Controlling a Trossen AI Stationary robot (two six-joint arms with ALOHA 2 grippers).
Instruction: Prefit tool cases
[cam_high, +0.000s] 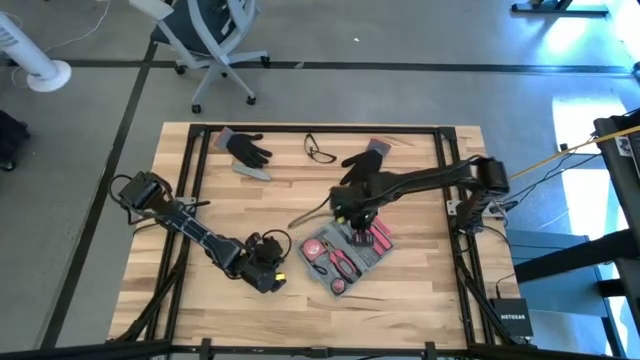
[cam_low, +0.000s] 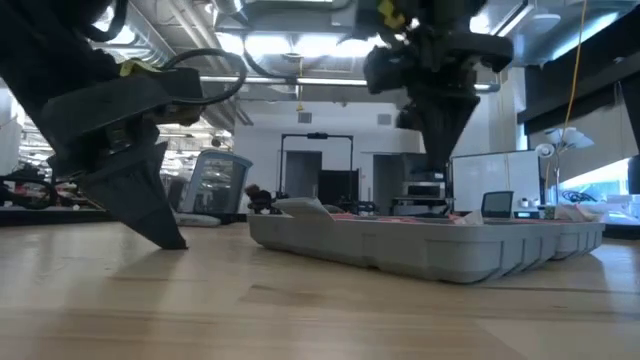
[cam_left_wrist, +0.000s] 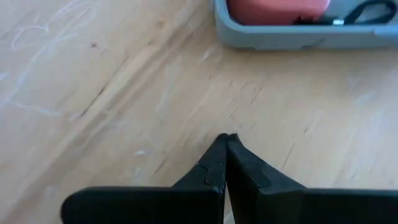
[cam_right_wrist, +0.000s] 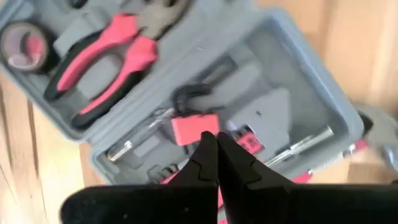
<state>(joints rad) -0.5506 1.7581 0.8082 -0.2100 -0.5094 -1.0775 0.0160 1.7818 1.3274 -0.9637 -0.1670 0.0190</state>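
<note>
The right gripper (cam_right_wrist: 213, 138) hangs with jaws pressed together over the open blue-grey plastic tool case (cam_high: 345, 256) lying near the desk's middle, touching none of the tools; next calls for pressing them home, the left gripper (cam_left_wrist: 226, 138) likewise closed, idle just left

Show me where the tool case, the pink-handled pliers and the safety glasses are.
tool case (cam_high: 322, 275): high view, on the grey rim at its near left corner.
pink-handled pliers (cam_right_wrist: 102, 65): right wrist view, on the pink handles.
safety glasses (cam_high: 320, 152): high view, on the dark frame, at the table's far edge.
</note>
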